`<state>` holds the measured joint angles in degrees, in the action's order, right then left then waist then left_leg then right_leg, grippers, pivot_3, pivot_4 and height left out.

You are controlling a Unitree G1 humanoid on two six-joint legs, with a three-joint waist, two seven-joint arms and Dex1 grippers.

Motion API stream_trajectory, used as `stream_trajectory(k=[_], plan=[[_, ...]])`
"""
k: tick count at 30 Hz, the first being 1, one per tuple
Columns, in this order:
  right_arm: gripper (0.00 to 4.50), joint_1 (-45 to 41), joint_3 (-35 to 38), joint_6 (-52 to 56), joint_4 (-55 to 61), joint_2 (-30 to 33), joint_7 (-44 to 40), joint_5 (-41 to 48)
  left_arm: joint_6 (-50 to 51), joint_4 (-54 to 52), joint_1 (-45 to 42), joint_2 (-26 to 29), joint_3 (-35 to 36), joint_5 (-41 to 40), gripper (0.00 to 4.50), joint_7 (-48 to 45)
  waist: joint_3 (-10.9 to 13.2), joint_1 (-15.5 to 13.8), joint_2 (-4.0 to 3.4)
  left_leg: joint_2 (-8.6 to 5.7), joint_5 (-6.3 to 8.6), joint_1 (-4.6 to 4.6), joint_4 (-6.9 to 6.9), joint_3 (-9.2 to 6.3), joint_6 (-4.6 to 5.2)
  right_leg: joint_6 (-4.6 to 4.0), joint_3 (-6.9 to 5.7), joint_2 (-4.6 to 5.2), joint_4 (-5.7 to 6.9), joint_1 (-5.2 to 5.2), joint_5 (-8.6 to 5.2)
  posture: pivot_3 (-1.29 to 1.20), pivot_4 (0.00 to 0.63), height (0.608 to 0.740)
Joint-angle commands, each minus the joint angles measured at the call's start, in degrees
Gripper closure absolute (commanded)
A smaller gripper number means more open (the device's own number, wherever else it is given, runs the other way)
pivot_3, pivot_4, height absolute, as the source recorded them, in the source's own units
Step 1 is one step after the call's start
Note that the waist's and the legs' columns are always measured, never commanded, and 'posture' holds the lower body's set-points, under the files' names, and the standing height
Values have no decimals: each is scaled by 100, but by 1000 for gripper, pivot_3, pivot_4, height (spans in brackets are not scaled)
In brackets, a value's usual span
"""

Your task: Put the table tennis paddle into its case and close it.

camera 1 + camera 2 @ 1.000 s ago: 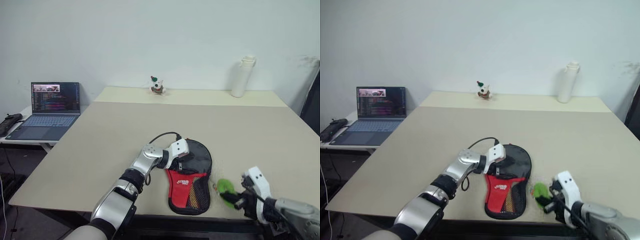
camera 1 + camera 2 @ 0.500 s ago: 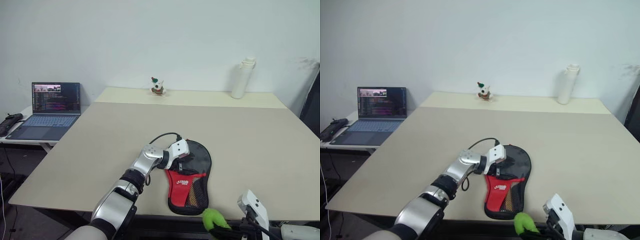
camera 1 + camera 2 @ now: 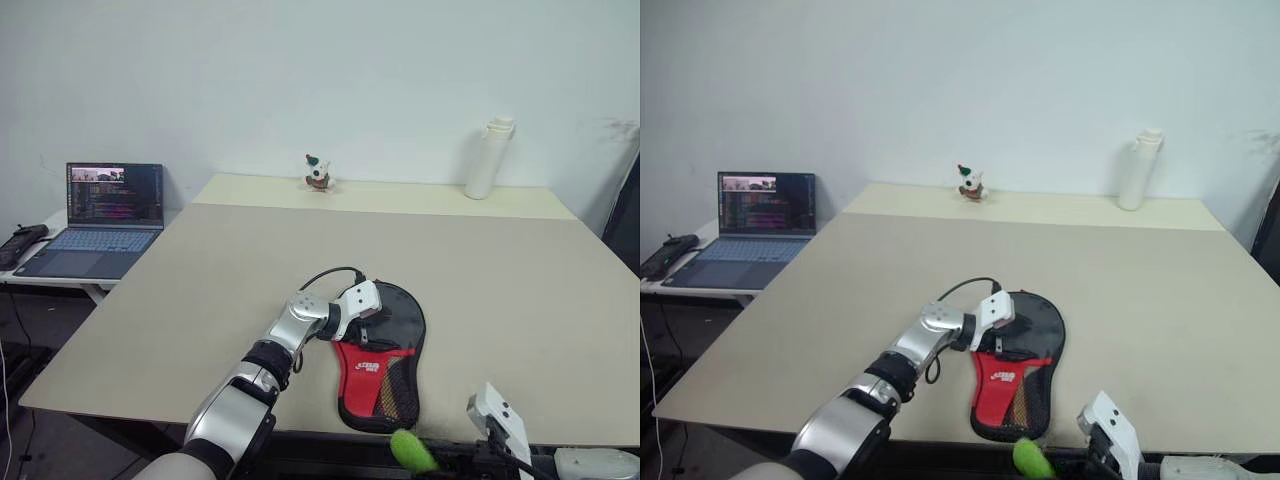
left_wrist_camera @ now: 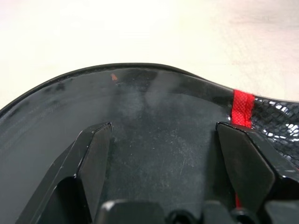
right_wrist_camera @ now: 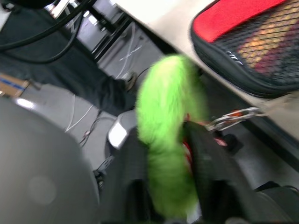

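Note:
The case [image 3: 385, 360], a black paddle-shaped pouch with a red-and-black mesh pocket, lies flat near the table's front edge. The table tennis paddle is hidden. My left gripper [image 3: 368, 318] rests open on the case's round black end, its two fingers spread wide on the fabric [image 4: 154, 93]. My right gripper [image 3: 440, 462] hangs just beyond the front edge, in front of the case's narrow end. It is opening around the fuzzy green charm [image 5: 166, 93], which sticks up between the fingers. A short metal chain [image 5: 233, 116] runs from the charm to the case's edge [image 5: 247, 42].
A laptop [image 3: 100, 215] stands open on a low side table at the left. A white bottle [image 3: 484, 158] and a small figurine [image 3: 318, 172] stand along the far side of the table [image 3: 520, 260]. Cables and dark gear lie on the floor under the front edge.
My right gripper has carried the green charm from the tabletop beside the case back over the front edge and to the left. The left gripper has stayed on the case.

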<state>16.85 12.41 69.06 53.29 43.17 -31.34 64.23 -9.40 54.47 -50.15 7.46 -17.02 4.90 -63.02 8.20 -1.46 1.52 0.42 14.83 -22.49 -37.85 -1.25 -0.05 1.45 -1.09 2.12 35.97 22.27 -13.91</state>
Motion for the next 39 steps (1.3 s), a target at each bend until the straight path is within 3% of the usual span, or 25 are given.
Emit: stream_trajectory(k=[1,9,15,19,25,30,39], plan=[[2253,-116,269,-385,-140,236,-290,204,216,325,351,-33,-398,427,611,14,2,0,3,0,0,0,-2,0,0,1,0,0,0,-1,0,0,150,740],[2253,-1398,-116,-1936,-1453,221,-723,-1305,542,-712,597,287,-55,8,611,-38,28,35,6,2,0,8,2,3,-1,-1,3,1,0,-2,0,0,150,740],[2253,-2721,-752,-3101,-2859,-271,-1072,-2392,1404,-2723,1354,1023,648,-754,611,58,102,205,-22,20,2,-17,21,15,-3,23,20,-33,10,43,15,0,150,740],[2253,-3647,-1062,-3635,-4122,-382,-1520,-2958,2057,-4134,2153,1869,1747,-1593,611,263,149,296,-19,34,0,-44,27,36,-3,12,48,-73,52,105,12,0,150,740],[2253,-4306,-1074,-4278,-5657,-360,-2215,-3425,2569,-5338,3033,2253,2273,-1967,611,758,214,152,-32,30,0,-41,20,33,-4,-15,44,-61,100,122,-3,0,150,740],[2253,-4672,-971,-4606,-6706,-66,-2796,-3751,2753,-5803,3152,2239,2128,-1938,611,1101,237,91,-31,14,1,-46,-4,44,-4,-35,46,-40,97,116,11,0,150,740],[2253,-4779,-875,-4580,-7016,70,-2847,-4012,2780,-5871,3243,2342,2068,-1990,611,1214,240,159,-37,29,0,-41,-2,51,-4,-38,53,-49,103,117,15,0,150,740]])
